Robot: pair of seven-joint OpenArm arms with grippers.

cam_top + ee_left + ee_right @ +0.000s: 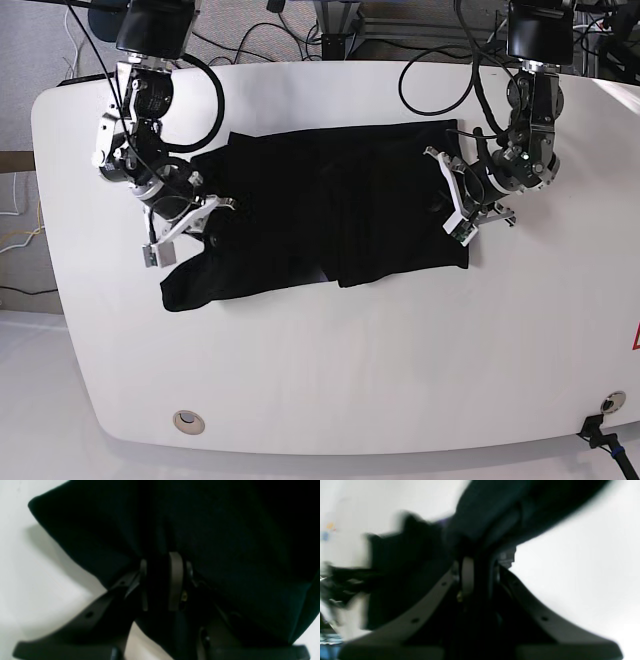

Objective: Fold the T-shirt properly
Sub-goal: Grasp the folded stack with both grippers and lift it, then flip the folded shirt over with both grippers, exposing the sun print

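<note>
- Where the left gripper [160, 580] shows in its wrist view, pinches a fold of the black T-shirt [212, 542] between nearly closed pads [175, 580]; in the base view, sits at the shirt's edge nearest the counter's right side [462, 205].
- Likewise clamps dark cloth between the fingers of the right gripper [477, 577], at the shirt's opposite end toward the counter's left edge [185, 222].
- Lies spread dark side up across the middle of the white counter [330, 350], closer to the far edge than the near one, well apart from every corner [330, 220]; looks partly doubled, with a stepped lower hem.
- Judging by the sagging folds, handles as soft, light and limp: holds no shape, drapes from whatever point is pinched, and probably drags on the surface rather than sliding cleanly.
- Best taken at hems, corners or sleeve edges, with both ends raised together, since a one-sided pull would likely bunch it.
- Hard to read: right wrist view badly blurred, only a hint of purple near the cloth; how many layers each pinch holds cannot be told; print side not seen; black on black hides seams and sleeves.
</note>
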